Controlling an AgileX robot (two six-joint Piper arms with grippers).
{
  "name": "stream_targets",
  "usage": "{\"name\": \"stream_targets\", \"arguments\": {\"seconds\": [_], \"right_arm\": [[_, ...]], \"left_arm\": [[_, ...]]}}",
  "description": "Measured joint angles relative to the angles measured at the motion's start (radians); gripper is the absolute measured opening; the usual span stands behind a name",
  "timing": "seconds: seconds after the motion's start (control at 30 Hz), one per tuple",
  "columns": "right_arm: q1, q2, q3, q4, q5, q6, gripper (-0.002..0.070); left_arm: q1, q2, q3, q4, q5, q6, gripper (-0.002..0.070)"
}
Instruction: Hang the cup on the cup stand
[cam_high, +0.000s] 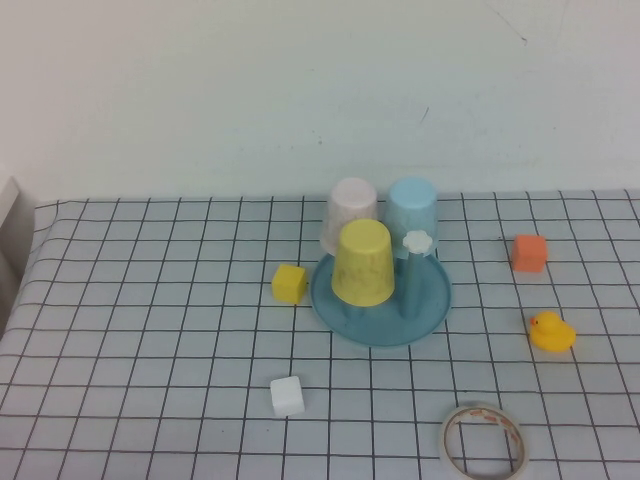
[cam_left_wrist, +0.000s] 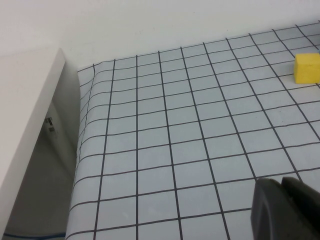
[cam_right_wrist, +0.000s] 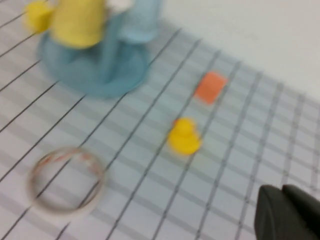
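Three cups sit upside down on your cup stand: the yellow cup in front, a pink cup and a blue cup behind it. Your left gripper hangs over bare table with fingers closed, well apart from the stand. Your right gripper, fingers also closed and empty, shows only as a blurred, cut-off dark tip near the rubber duck.

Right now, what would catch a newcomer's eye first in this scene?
Mid-table, the cup stand already carries three upturned cups: the yellow cup in front, a pink cup and a light blue cup behind. The left gripper sits still and the right gripper is moving, both with jaws shut, outside the high view.
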Motion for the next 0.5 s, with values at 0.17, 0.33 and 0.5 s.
{"name": "stream_targets", "arguments": {"seconds": [0.17,0.33,0.5], "right_arm": [[-0.194,-0.161,0.177,0.0,-0.234,0.0,-0.0001],[-0.297,-0.309,0.315,0.0,-0.29,0.005,-0.0001],[-0.378,-0.424,0.353,0.014,-0.235,0.005,-0.0001]], "left_arm": [[0.0,0.0,0.0,0.0,0.0,0.0,0.0],[0.0,0.0,0.0,0.0,0.0,0.002,0.0],[0.0,0.0,0.0,0.0,0.0,0.002,0.0]]}}
